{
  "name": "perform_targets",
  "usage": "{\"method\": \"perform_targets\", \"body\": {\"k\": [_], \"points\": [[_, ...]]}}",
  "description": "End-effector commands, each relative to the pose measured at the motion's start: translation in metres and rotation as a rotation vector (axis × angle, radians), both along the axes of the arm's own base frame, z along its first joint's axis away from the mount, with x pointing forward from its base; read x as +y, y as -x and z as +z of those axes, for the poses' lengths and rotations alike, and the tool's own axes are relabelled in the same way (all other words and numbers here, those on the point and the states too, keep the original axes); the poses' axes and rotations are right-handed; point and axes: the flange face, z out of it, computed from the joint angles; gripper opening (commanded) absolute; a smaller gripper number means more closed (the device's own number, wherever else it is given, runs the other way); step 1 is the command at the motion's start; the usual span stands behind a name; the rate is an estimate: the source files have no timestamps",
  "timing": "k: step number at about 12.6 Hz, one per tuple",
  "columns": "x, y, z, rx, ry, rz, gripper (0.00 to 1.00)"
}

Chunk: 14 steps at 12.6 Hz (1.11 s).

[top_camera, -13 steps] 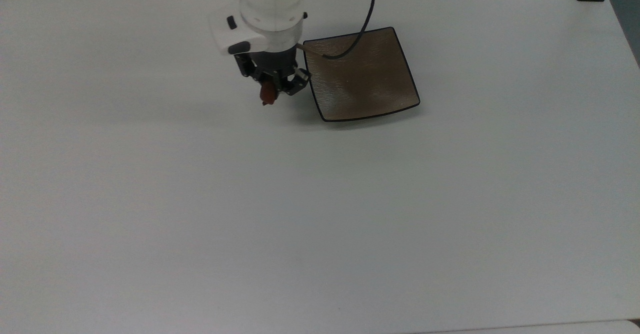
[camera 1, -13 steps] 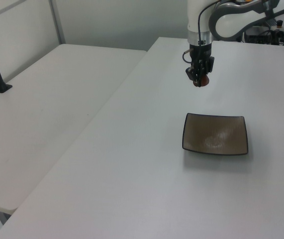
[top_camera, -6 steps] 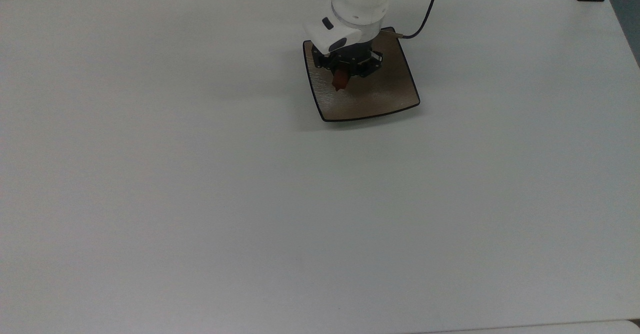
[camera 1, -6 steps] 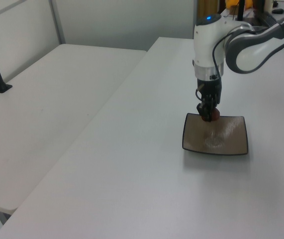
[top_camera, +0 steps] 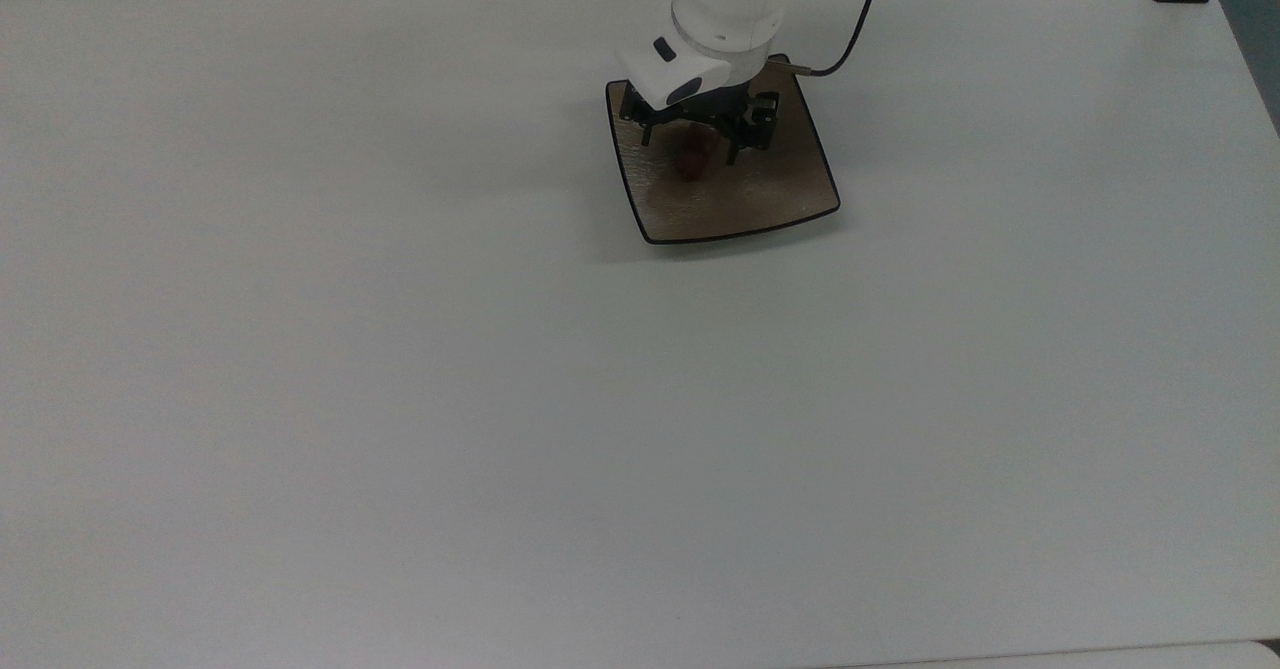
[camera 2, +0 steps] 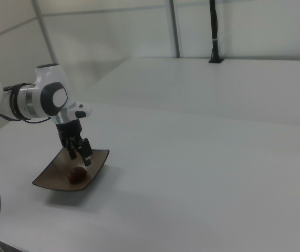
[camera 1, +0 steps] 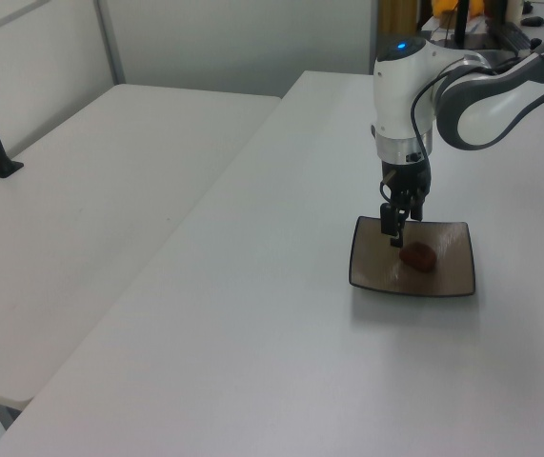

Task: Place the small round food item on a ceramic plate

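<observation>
Inspection proceeds from the top view's left to its right. The white bench (top_camera: 400, 399) is bare across the top view's left half. Right of centre, toward the far edge, sits the square brown ceramic plate (top_camera: 770, 194), flat on the bench, with the arm standing over its far half.

The end effector (top_camera: 697, 141) hangs just above the plate with its fingers apart and nothing between them. The small round food item (top_camera: 692, 162) lies on the plate surface directly below, nearer the top view's left side of the plate. In the left view the food item (camera 1: 418, 254) rests near the plate's middle, with the end effector (camera 1: 395, 224) above it and toward the left view's left. In the right view the food item (camera 2: 77, 174) sits on the plate (camera 2: 52, 181) under the end effector (camera 2: 81, 152).

Judgement: the placing step appears complete, the item being released onto the plate. The next move calls for a straight lift of the end effector, clear of the item and the black rim, without nudging either.

Limits of observation: in the top view the wrist housing covers the plate's far corner and shades the item, so its outline is hard to read. Whether a fingertip touches the item cannot be settled. In the right view the near edge of the plate looks raised off the bench; I cannot tell whether that is its upturned corner.
</observation>
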Motion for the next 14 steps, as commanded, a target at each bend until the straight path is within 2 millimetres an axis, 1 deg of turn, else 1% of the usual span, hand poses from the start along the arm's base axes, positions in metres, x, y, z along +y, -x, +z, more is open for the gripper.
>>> {"method": "perform_targets", "body": {"k": [1,2,3,4,6,7,8,9,10,11,12,14], "points": [[-0.007,-0.003,0.014,-0.028,-0.019,0.009,1.0],[-0.008,-0.005,0.023,-0.026,-0.014,0.028,1.0],[-0.015,-0.007,0.034,-0.006,-0.006,0.083,1.0],[-0.022,-0.003,0.054,0.037,0.01,0.157,1.0],[-0.038,0.011,0.083,0.142,0.039,0.287,1.0],[-0.044,0.016,0.097,0.141,0.042,0.307,1.0],[-0.052,0.019,0.113,0.119,0.046,0.294,1.0],[-0.068,0.022,0.13,0.099,0.049,0.266,1.0],[-0.091,0.022,0.152,0.061,0.044,0.22,1.0],[-0.109,0.016,0.171,0.027,0.02,0.182,1.0],[-0.121,0.01,0.186,-0.004,-0.011,0.147,1.0],[-0.141,0.004,0.199,-0.032,-0.055,0.101,1.0]]}}
